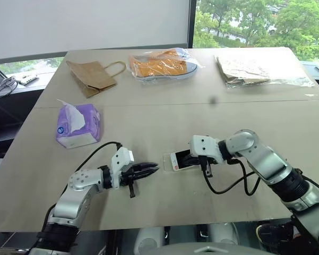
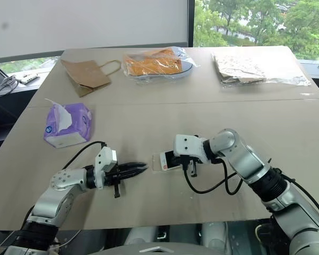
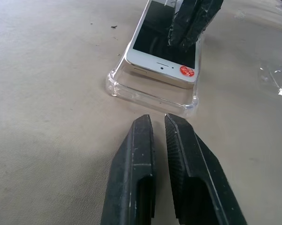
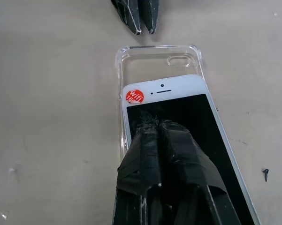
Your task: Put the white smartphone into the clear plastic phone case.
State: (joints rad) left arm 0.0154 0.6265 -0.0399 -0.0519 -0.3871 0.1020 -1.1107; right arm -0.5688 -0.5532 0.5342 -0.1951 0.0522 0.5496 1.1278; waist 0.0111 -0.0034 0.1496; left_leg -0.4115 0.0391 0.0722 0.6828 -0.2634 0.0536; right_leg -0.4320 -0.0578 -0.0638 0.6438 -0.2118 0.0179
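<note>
Your phone lies screen up in the clear case, near the middle of the table. Its end sits short of the case's camera-hole end. A red round sticker on its white bezel reads "wifi". Your right gripper, fingers together, presses its tips on the screen. Your left gripper, nearly closed and empty, points at the case's end from the left.

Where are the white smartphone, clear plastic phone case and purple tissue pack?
white smartphone (image 4: pixel 164 91): right wrist view, white end bezel.
clear plastic phone case (image 4: pixel 155 58): right wrist view, empty end.
purple tissue pack (image 1: pixel 87 127): left eye view, side.
</note>
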